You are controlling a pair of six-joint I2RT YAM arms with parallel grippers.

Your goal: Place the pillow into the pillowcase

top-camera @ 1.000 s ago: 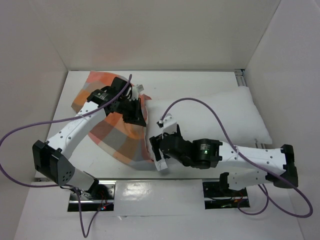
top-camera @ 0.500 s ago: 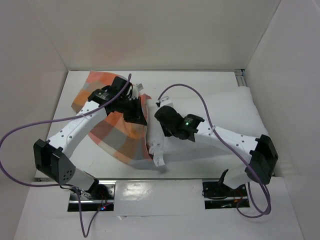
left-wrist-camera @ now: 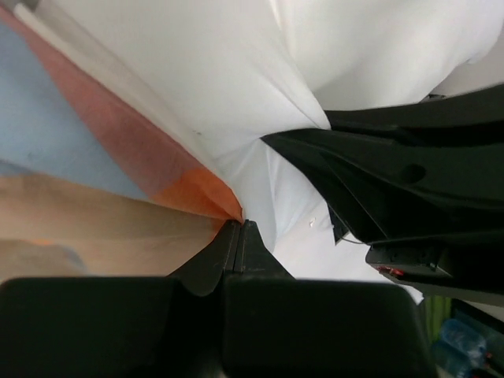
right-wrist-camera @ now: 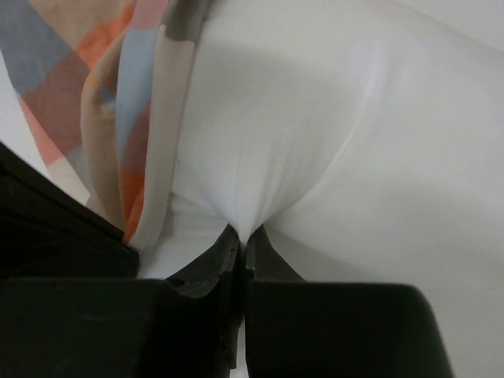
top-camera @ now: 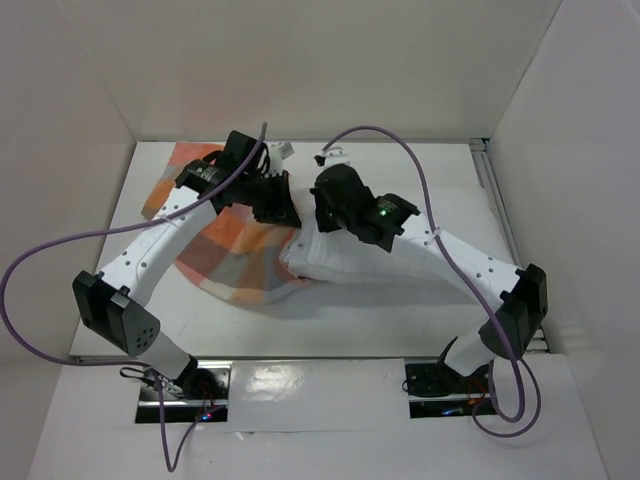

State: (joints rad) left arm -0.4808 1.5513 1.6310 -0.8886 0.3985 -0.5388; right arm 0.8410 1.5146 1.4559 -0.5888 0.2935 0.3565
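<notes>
The checked pillowcase (top-camera: 232, 252) in orange, blue-grey and tan lies on the left of the table. My left gripper (top-camera: 284, 214) is shut on the rim of its opening; in the left wrist view the shut tips (left-wrist-camera: 240, 225) pinch the orange edge (left-wrist-camera: 197, 193). The white pillow (top-camera: 335, 258) lies bunched just right of that opening, partly under my right arm. My right gripper (top-camera: 316, 222) is shut on a pinch of the pillow's white fabric (right-wrist-camera: 299, 118), which puckers into the tips (right-wrist-camera: 242, 230). The pillowcase edge (right-wrist-camera: 146, 110) hangs right beside that pinch.
White walls close in the table at the back (top-camera: 320, 70), left and right. A metal rail (top-camera: 486, 160) runs along the back right corner. Purple cables (top-camera: 400, 135) arc over both arms. The right gripper's black body (left-wrist-camera: 409, 181) sits close to the left gripper.
The right gripper moved toward the back while open, and has just shut on the pillow beside the pillowcase opening. The left gripper, still holding the rim, shifted slightly toward the back.
</notes>
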